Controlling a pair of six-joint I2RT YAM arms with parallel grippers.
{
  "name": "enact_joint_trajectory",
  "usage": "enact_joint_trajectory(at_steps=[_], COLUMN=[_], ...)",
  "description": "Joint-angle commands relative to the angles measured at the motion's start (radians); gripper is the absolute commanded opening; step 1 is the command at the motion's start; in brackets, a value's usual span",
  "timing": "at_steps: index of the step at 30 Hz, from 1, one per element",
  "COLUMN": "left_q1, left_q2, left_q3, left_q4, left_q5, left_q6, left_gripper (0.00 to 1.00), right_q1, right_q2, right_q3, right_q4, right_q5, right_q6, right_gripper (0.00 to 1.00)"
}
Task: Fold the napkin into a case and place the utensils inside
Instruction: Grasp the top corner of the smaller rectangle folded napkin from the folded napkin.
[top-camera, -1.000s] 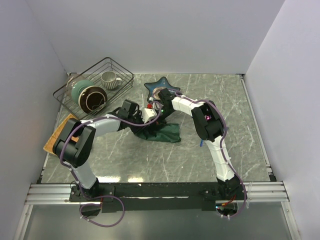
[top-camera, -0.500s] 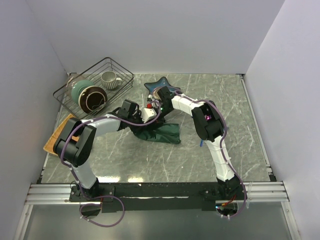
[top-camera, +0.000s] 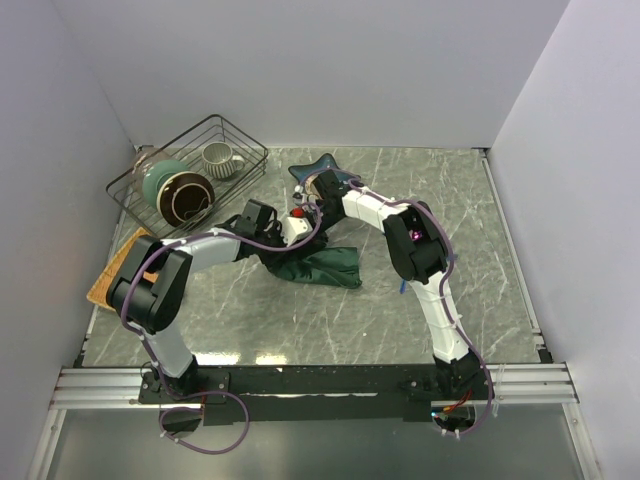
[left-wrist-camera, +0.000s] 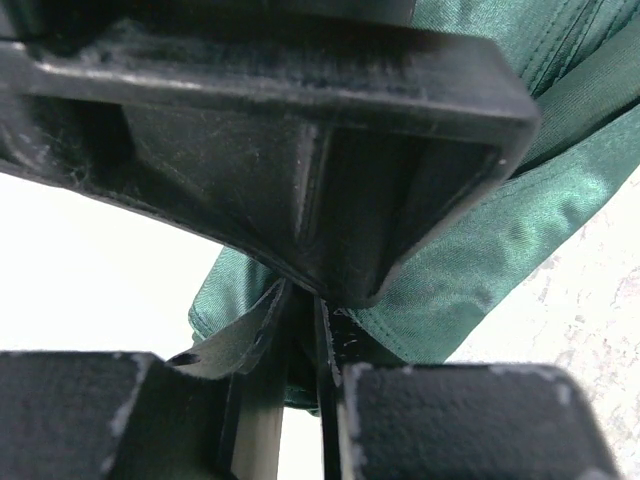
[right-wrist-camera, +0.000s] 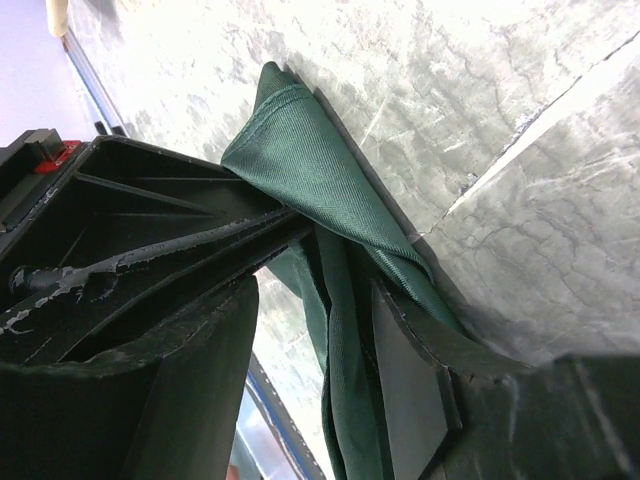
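While the napkin (top-camera: 325, 265) lies bunched near the middle of the counter (top-camera: 450, 190), it is far from a flat, layered case, and both arms crowd its 12 o'clock edge. The left pincer (left-wrist-camera: 300, 310) is closed on a thin fold of the green cloth, with the fabric pressed between its fingers. The right pincer (right-wrist-camera: 340, 260) stands with its jaws apart. Cloth hangs loosely in the gap and drapes against one finger (right-wrist-camera: 415, 385), but nothing is clamped.

The chief risk appears to be that loose drape. If the right arm pulls away along the weave, the finger could catch the hem and drag the folds open. The left pincer holds only a narrow pinch. A quick lift or sideways pull may let the slick fabric slip out, or may haul up several layers at once and skew the fold line.

The two wrists sit very near each other, so a careless move by either one could knock the other. The star-shaped blue dish (top-camera: 312, 170) sits just beyond the napkin at 12 o'clock, close to the right wrist, and could get nudged. The utensils cannot be made out with any certainty, so their reach is hard to judge.
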Motion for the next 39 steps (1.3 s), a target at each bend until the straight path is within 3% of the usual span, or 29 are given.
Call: enact_joint_trajectory(at_steps=[1, 9, 16, 22, 33, 39], left_q1=[-0.001, 0.003, 0.014, 0.013, 0.019, 0.095], left_q2=[-0.002, 0.000, 0.006, -0.009, -0.135, -0.180], left_q3=[0.010, 0.010, 0.022, 0.028, 0.015, 0.057], left_q4=[0.001, -0.002, -0.007, -0.019, -0.008, 0.012], left_q5=[0.042, 0.048, 0.057, 0.083, 0.169, 0.175], left_q6=[0.004, 0.012, 0.009, 0.006, -0.011, -0.125], left_gripper=[0.20, 0.20, 0.20, 0.25, 0.41, 0.41], right_q1=[0.027, 0.031, 0.035, 0.031, 0.004, 0.004], right_q2=[0.027, 0.014, 0.009, -0.002, 0.023, 0.047], right_q3=[0.023, 0.003, -0.020, -0.012, 0.086, 0.097], right_q4=[-0.002, 0.001, 0.018, 0.049, 0.006, -0.007], right_q5=[-0.007, -0.009, -0.024, -0.001, 0.008, 0.019], right_q6=[-0.023, -0.068, -0.059, -0.054, -0.014, -0.028], right_gripper=[0.55, 0.41, 0.39, 0.00, 0.00, 0.00])
